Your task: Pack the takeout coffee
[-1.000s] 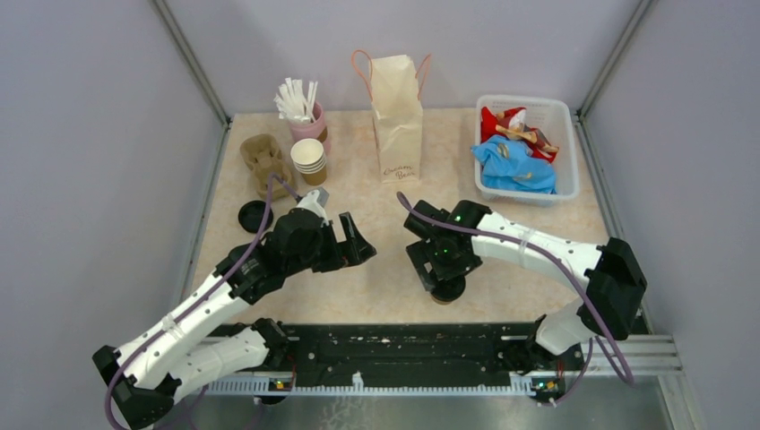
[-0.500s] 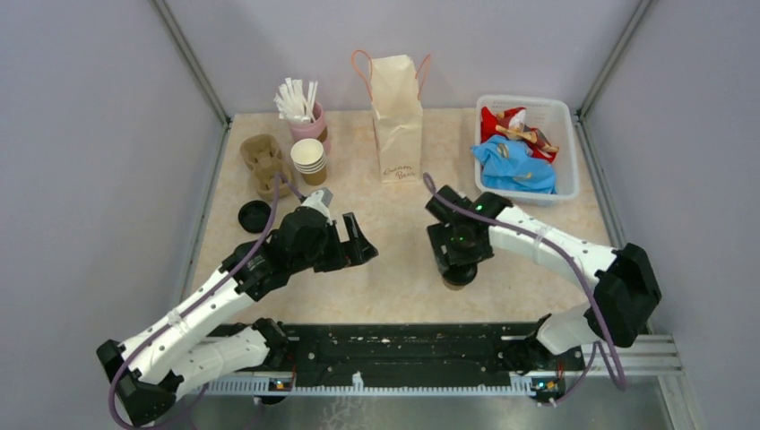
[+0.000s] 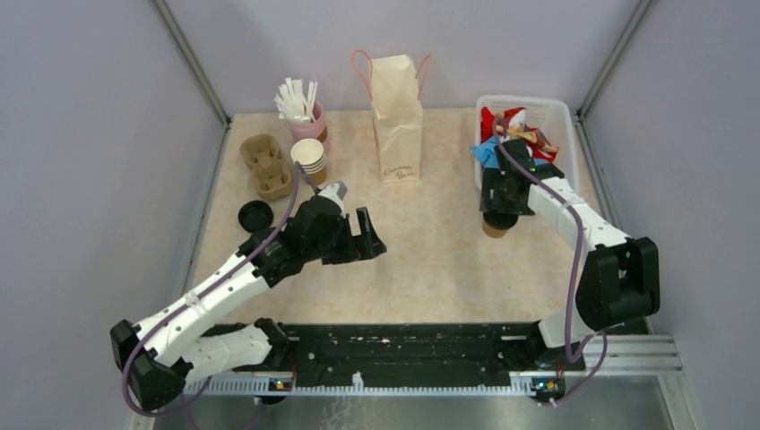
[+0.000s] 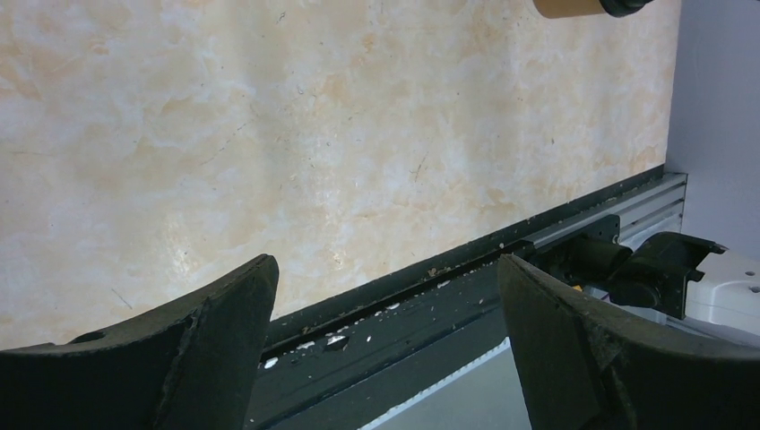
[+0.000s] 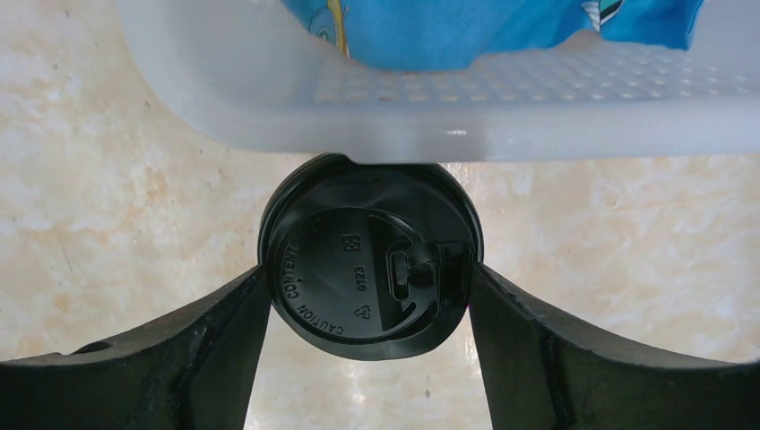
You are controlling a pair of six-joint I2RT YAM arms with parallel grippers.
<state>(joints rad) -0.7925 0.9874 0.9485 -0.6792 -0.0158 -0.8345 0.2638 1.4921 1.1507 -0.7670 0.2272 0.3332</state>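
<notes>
Parts of the scene hidden or cropped

From above, my right gripper (image 3: 497, 217) covers the coffee cup (image 3: 494, 230) except its brown base. My right wrist view shows only its black lid (image 5: 369, 260), far rim lost behind the white basket (image 5: 430, 116), itself cropped at top. The lettering on the paper bag (image 3: 397, 107) is too small to read with certainty.

Shows white shells and black joints on left arm (image 3: 211, 296) and right arm (image 3: 578, 219), purple cable along each, matte-black curved pincer fingers (image 4: 206, 358).
</notes>
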